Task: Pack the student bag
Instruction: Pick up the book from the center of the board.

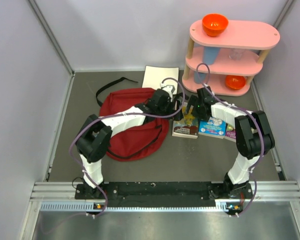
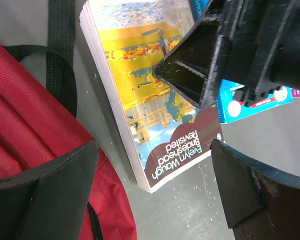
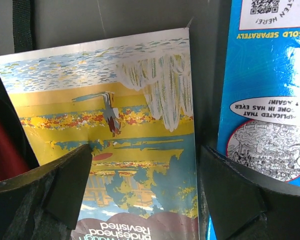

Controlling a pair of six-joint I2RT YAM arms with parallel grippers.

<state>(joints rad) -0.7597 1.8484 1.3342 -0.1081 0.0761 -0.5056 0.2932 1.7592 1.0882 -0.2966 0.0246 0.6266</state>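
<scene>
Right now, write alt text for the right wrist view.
A Brideshead Revisited paperback lies on the grey table beneath the right gripper's open jaws. A blue cartoon-printed item lies to its right; the red student bag shows at left.

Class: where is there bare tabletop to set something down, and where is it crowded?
Free: the grey tabletop strip between the dark red fabric backpack, the yellow-covered paperback book and the near metal rail; also left of the backpack. Crowded: the centre, where left gripper and right gripper hang over that book.
</scene>
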